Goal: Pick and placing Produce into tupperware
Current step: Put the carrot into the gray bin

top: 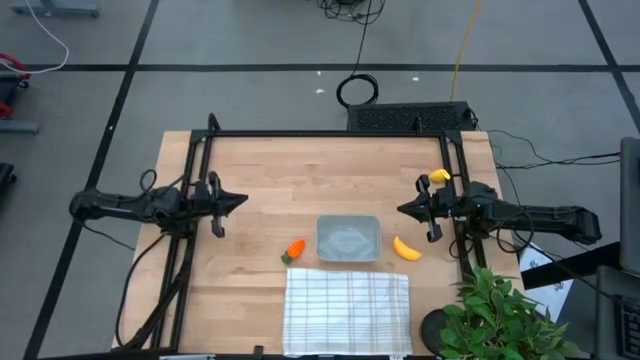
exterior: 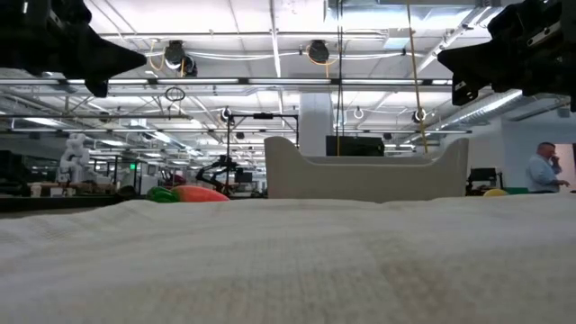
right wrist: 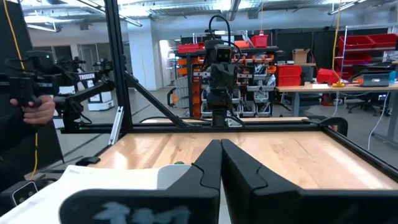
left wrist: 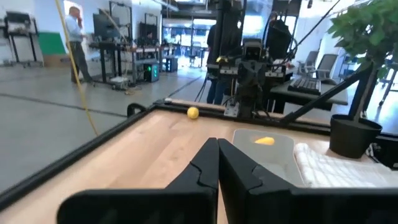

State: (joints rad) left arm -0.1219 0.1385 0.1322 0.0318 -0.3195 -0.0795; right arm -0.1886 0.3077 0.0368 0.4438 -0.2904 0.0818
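The translucent tupperware point(top: 348, 239) point(exterior: 364, 175) sits on its base mid-table, just beyond the white striped cloth. The orange carrot point(top: 293, 250) point(exterior: 193, 193) lies left of it, and the yellow banana point(top: 406, 249) lies right of it. The small round yellow fruit point(top: 438, 177) point(left wrist: 193, 112) rests near the right arm's base. My left gripper point(top: 240, 200) point(left wrist: 217, 149) hovers shut left of the tupperware, pointing right. My right gripper point(top: 403, 209) point(right wrist: 221, 149) hovers shut to the right of the tupperware, above the banana, pointing left.
The white grid-striped cloth point(top: 347, 310) point(exterior: 288, 261) covers the near middle of the table. A leafy potted plant point(top: 500, 315) stands at the near right corner. A black frame point(top: 330, 134) borders the table. Bare wood lies beyond the tupperware. A person's hand point(right wrist: 31, 109) shows off the table.
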